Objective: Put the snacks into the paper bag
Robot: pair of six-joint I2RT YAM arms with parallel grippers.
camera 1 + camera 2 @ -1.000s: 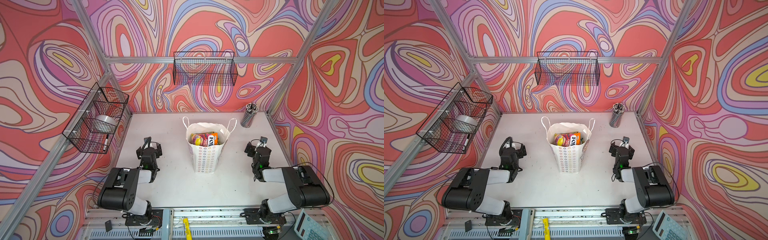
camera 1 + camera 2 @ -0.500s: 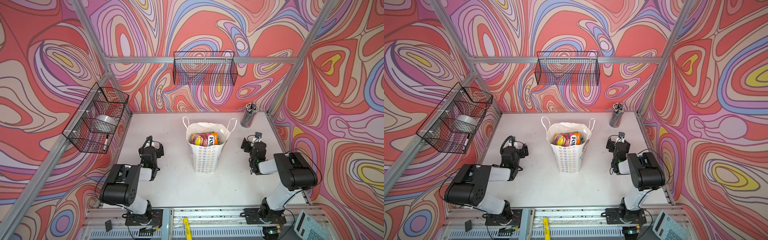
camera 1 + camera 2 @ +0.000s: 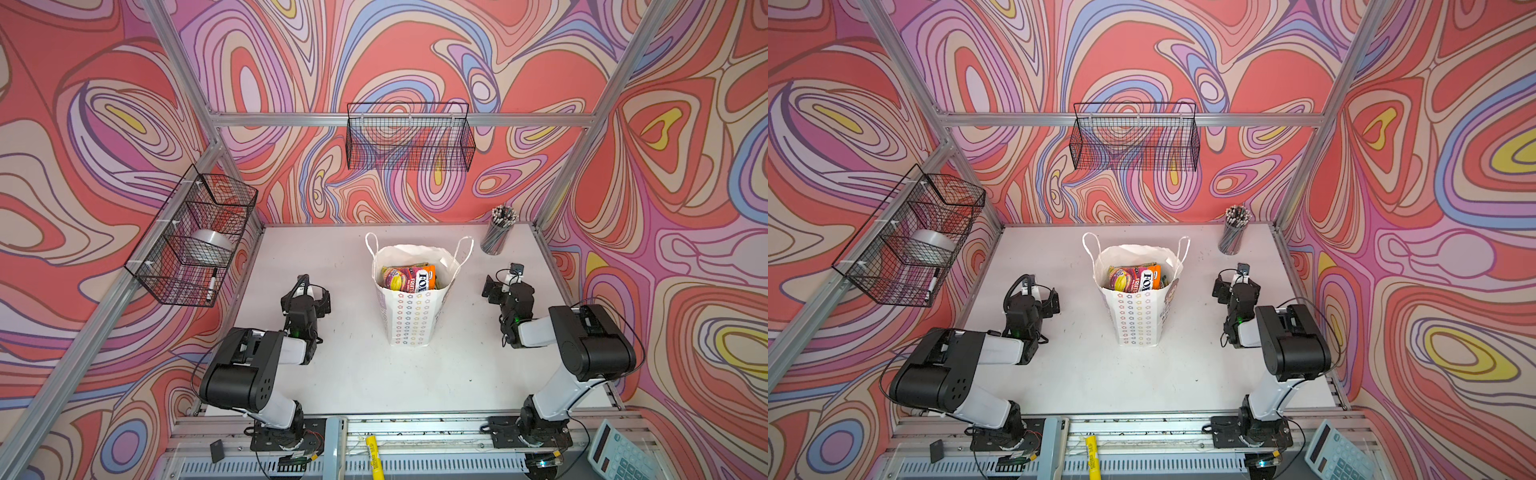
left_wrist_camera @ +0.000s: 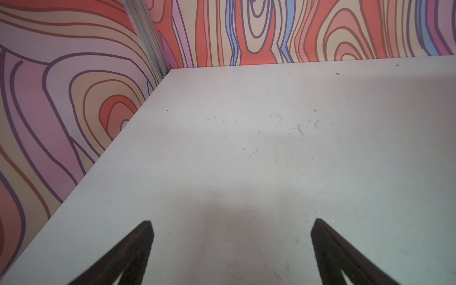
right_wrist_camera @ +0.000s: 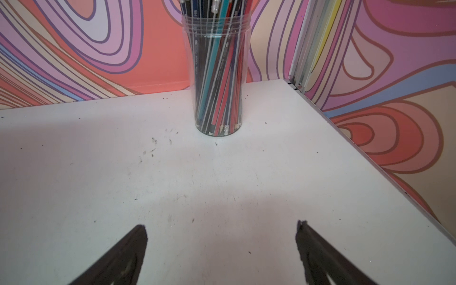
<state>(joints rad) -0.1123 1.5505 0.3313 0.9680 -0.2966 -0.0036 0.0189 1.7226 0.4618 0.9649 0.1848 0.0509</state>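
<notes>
The white paper bag (image 3: pixel 409 320) (image 3: pixel 1138 320) stands upright mid-table, its cord handles up and its mouth open. Several glossy snacks (image 3: pixel 409 278) (image 3: pixel 1136 277) in red, orange, yellow and purple fill it, one lettered "FOX'S". No packet lies on the table. My left gripper (image 3: pixel 306 291) (image 3: pixel 1034 296) rests low, left of the bag and apart from it. It is open over bare tabletop, with nothing between its fingers (image 4: pixel 138 246). My right gripper (image 3: pixel 505 286) (image 3: pixel 1235 286) sits right of the bag, also open and empty (image 5: pixel 222 229), facing the back corner.
A clear jar of pencils (image 5: pixel 217 74) (image 3: pixel 496 235) stands in the back right corner, ahead of my right gripper. Black wire baskets hang on the back wall (image 3: pixel 409 141) and the left wall (image 3: pixel 195 241). A yellow marker (image 3: pixel 374 455) and a calculator (image 3: pixel 615 453) lie beyond the front rail.
The right arm has folded up, elbow rising, and its gripper has shifted toward the back. The left gripper has edged right a little, toward the bag. Both stay open.
</notes>
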